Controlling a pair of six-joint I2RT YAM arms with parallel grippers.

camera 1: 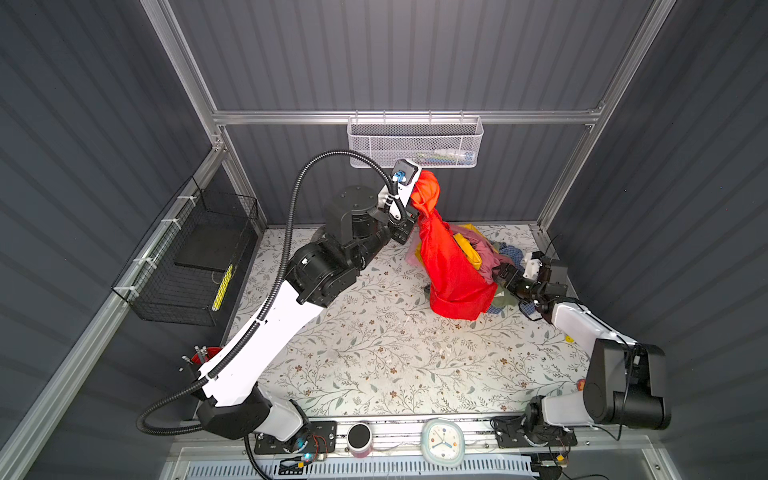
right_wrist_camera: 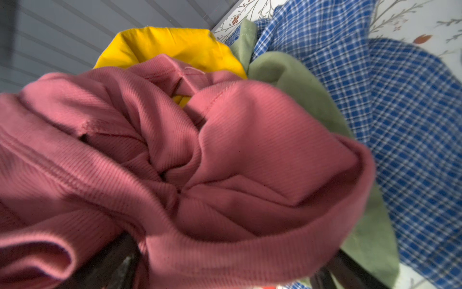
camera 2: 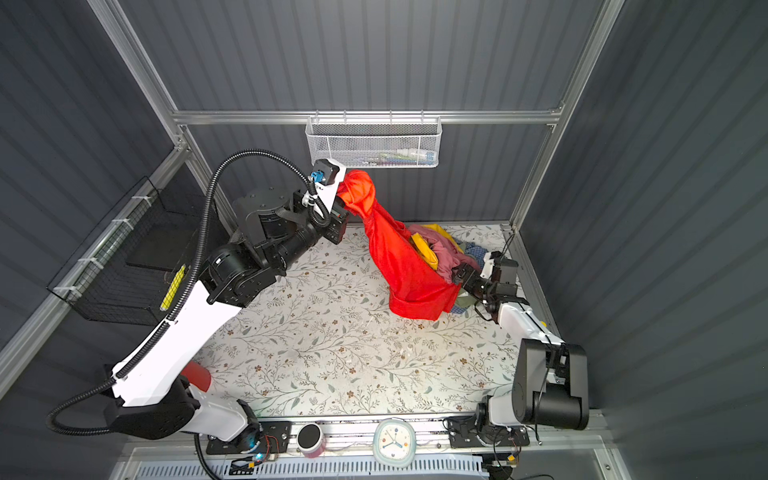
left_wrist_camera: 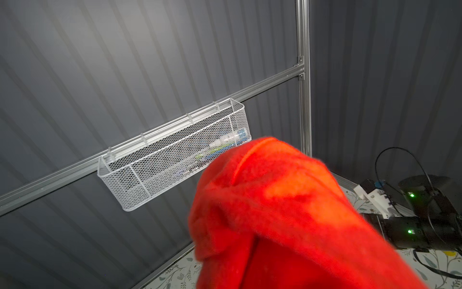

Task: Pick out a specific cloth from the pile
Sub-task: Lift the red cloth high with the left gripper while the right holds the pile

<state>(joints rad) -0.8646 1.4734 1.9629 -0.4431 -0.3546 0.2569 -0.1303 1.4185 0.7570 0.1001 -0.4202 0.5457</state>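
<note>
Lift-out step: jaws of the left arm (camera 1: 282,316), clamped on the large bright red thin cloth (camera 1: 451,270), hold it high, its tail draping the mixed-cloth pile (camera 1: 488,253) near the far right corner of the table (camera 1: 374,353), the jaws of the right arm (camera 1: 577,320) apart at the pile; next it likely needs hauling clear.

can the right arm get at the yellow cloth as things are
Probably not directly: the pink cloth is bunched between the open right gripper and the yellow cloth, so that needs clearing first.
</note>
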